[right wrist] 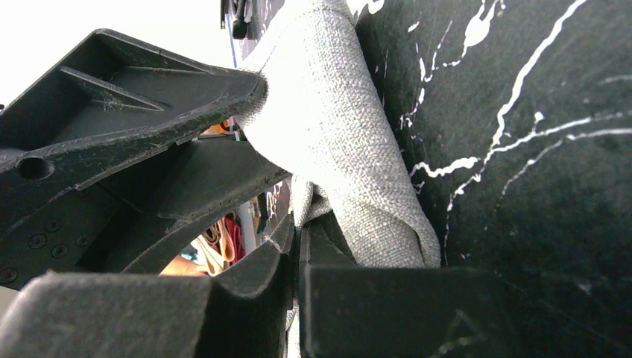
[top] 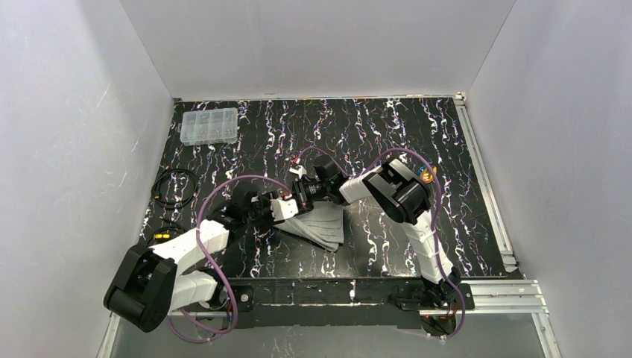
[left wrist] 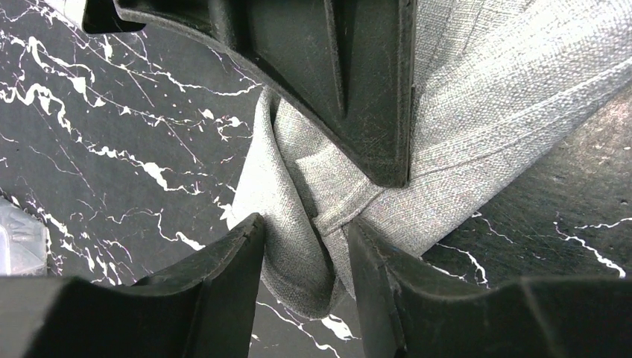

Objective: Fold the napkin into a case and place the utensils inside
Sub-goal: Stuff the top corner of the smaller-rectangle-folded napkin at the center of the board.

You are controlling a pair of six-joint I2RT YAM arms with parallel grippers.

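The light-grey napkin [top: 322, 226] lies partly folded in layers on the black marbled table, between the two arms. My left gripper [top: 287, 209] and right gripper [top: 299, 195] meet at its upper left corner. In the left wrist view the left gripper [left wrist: 305, 231] is partly open around a rolled fold of the napkin [left wrist: 477, 89], and a right finger [left wrist: 358, 82] presses on the cloth above. In the right wrist view the right gripper [right wrist: 296, 239] is shut on a thin edge of the napkin [right wrist: 335, 134]. A small blue and orange shiny bit [top: 426, 177] shows beside the right arm's elbow.
A clear plastic compartment box [top: 209, 125] stands at the back left. A black cable coil [top: 175, 186] lies at the left edge. Purple cables loop over both arms. Aluminium rails [top: 486, 186] run along the right and near edges. White walls enclose the table.
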